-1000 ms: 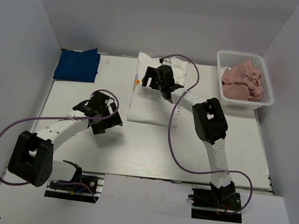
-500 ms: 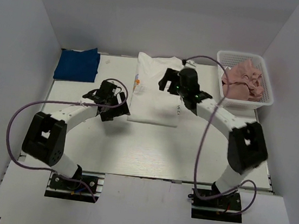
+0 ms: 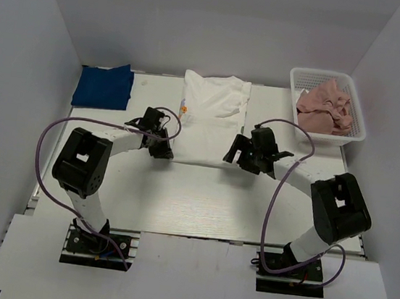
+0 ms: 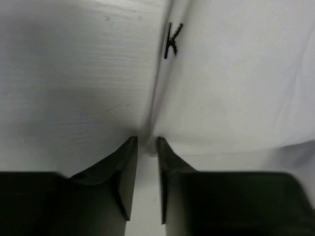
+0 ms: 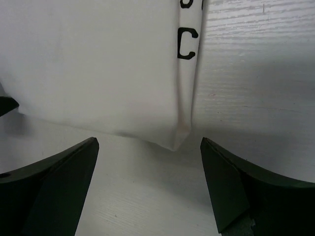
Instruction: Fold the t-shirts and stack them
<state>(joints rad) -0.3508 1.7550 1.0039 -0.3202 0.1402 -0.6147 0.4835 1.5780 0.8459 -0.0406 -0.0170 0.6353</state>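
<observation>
Both arms have swung toward the near end of the white cloth t-shirt (image 3: 211, 114) since a second ago. The right end effector (image 3: 237, 154) has left the shirt's far half, which now lies uncovered, and the left end effector (image 3: 162, 147) has crossed from open tabletop (image 3: 179, 198) to the cloth's edge, its fingers drawing in from a wide stance.

That white cloth t-shirt lies flat at mid-tabletop, folded into a long panel running away from the arm bases. The left end effector sits at its near left corner. In the left wrist view its fingers (image 4: 125, 167) are nearly together with only a narrow slit between them, and the shirt's folded edge, marked with a black letter K (image 4: 171, 40), runs straight down into that slit. Whether the cloth is actually nipped cannot be told.

The right end effector (image 5: 149, 141) is spread wide at the near right corner. One finger hangs over the cloth and the other over bare tabletop, with the corner between them and untouched. A black letter C (image 5: 187, 44) shows along that edge.

A plain royal-blue t-shirt (image 3: 104, 85) lies folded at the far left corner of the tabletop, well apart from the white one. A dusty-pink t-shirt (image 3: 323, 106) is crumpled inside the white plastic mesh basket (image 3: 357, 129) at the far right.
</observation>
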